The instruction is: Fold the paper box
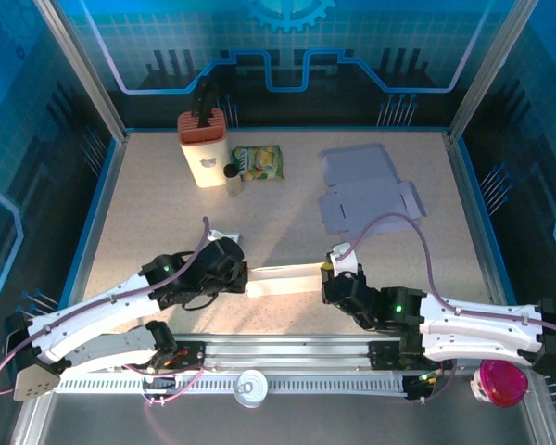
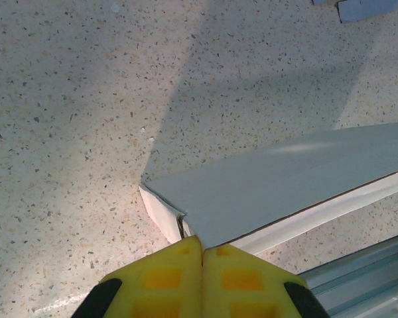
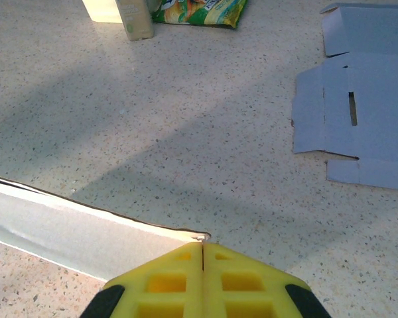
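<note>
One paper box, a long flattened strip, lies near the near edge of the tabletop, about midway along it. At its left end the left gripper has its fingers pinched together on the box. The right gripper is clamped the same way on the right end. Flat box blanks lie toward the far right corner.
</note>
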Robot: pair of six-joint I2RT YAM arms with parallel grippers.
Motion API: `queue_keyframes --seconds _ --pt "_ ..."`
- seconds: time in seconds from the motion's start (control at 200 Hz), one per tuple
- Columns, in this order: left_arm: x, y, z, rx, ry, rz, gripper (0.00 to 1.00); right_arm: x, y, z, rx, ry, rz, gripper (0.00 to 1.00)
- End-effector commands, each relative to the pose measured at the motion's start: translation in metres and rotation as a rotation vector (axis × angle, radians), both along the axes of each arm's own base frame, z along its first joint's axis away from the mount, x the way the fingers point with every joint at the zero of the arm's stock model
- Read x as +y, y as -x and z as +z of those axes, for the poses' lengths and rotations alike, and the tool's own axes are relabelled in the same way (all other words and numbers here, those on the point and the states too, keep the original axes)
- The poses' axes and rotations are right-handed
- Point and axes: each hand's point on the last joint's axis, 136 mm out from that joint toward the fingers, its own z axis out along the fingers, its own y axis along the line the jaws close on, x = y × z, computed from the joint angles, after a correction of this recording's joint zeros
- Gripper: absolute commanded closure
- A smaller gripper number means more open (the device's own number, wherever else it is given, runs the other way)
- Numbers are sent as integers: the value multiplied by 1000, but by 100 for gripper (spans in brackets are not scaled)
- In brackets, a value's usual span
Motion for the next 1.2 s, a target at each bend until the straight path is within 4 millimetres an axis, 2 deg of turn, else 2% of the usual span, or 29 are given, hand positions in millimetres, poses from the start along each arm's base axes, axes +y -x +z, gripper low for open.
queue_keyframes --seconds 0.0,0.41,0.845,0.99,1.061,1.196 --pt "-13 0 10 26 76 -9 100 1 8 -9 40 32 33 100" --pt "-1 -7 -10 -23 -22 -23 100 1 8 -10 36 34 35 100" --pt "4 0 -28 -74 -50 -53 100 1 9 -11 43 29 30 100" --pt "8 2 -35 -99 -107 -48 100 -3 11 -9 75 -1 2 100" --pt "14 2 -38 -116 -138 -24 100 -9 13 -8 103 -24 -27 93" --pt "17 3 -46 -124 -131 15 100 -15 19 -4 177 -135 -59 74"
